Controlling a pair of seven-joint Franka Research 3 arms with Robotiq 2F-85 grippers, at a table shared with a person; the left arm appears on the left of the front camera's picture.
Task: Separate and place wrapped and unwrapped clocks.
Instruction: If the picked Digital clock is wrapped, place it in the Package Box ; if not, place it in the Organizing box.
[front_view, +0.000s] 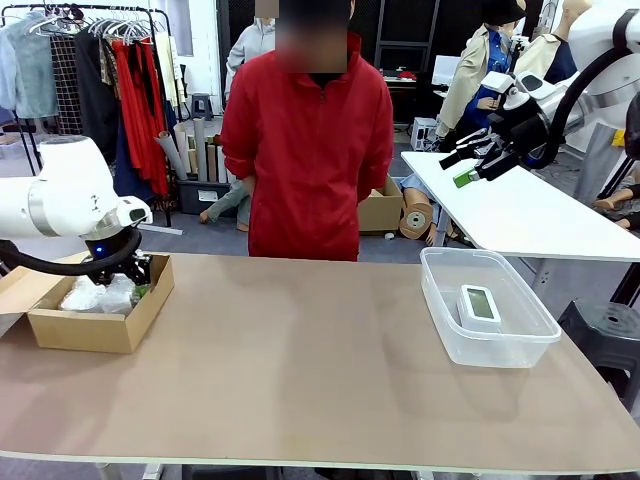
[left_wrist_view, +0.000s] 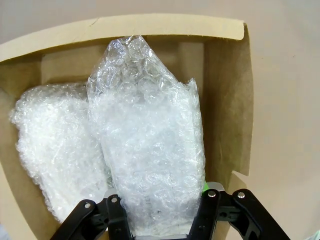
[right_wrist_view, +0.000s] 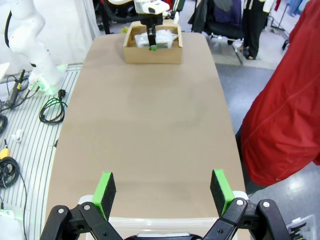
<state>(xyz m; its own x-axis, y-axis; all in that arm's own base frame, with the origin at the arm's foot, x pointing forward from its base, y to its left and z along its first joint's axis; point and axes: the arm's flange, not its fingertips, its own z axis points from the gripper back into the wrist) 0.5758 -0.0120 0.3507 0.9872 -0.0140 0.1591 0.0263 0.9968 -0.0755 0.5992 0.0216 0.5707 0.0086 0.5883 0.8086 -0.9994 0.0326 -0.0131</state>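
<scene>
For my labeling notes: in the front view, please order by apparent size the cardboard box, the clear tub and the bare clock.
1. Clear tub and cardboard box: look similar; the box is partly hidden, so unranked.
2. Bare clock: clearly smallest, lying inside the tub.

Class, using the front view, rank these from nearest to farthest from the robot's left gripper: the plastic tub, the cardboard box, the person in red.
1. Cardboard box, at the table's left end; the left gripper reaches into it, shut on a wrapped clock.
2. Person in red, standing behind the table's middle.
3. Plastic tub, at the table's right end.
</scene>
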